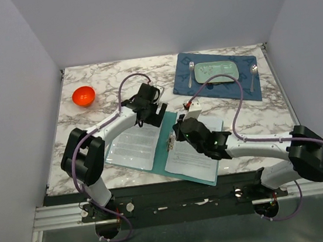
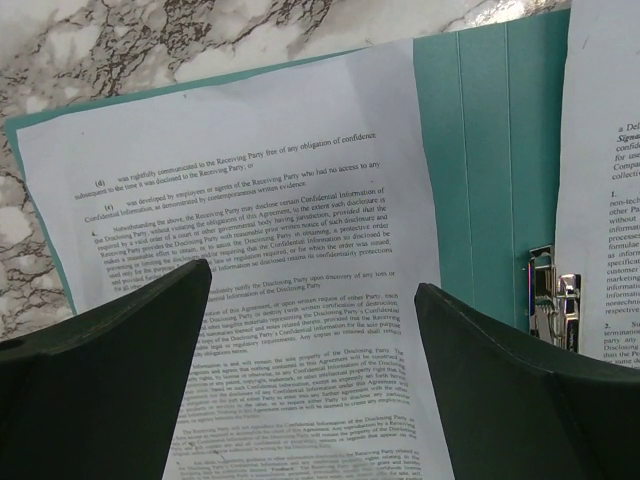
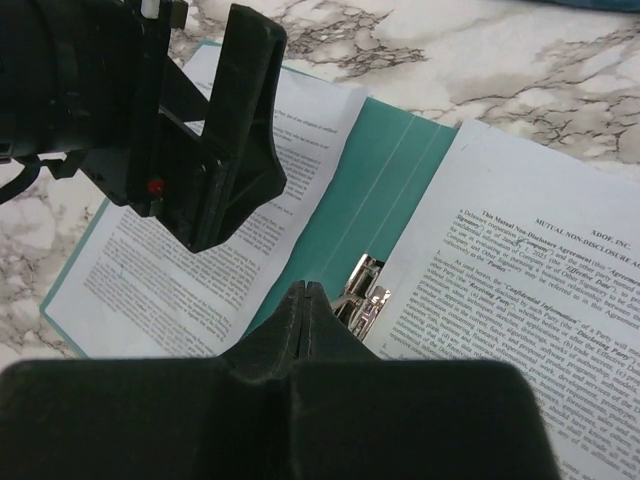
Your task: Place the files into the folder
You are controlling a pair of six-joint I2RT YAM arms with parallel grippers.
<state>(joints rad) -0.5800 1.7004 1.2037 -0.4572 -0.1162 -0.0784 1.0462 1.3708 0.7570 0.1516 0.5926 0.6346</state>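
files (image 2: pixel 250 200) lie flat in the open folder (image 2: pixel 470 150) for clipping; my left gripper (image 2: pixel 312 280) is wide open, right gripper (image 3: pixel 305 290) closed, both empty.

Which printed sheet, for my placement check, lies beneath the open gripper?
The white printed sheet on the teal folder's left leaf; the other covers its right leaf.

Marbled white-and-grey table (image 1: pixel 103 81), and three things lie straight on it. Directly under both grippers the teal folder (image 2: pixel 480 150) is spread open and flat, its left leaf beneath the left gripper (image 2: pixel 312 290) and its spine beneath the right gripper (image 3: pixel 306 290). Out beyond the left gripper and off to its left, well apart, sits an orange bowl (image 1: pixel 83 96). Beyond the right gripper, toward the far right corner, a dark blue placemat (image 1: pixel 182 86) lies flat on the marble.
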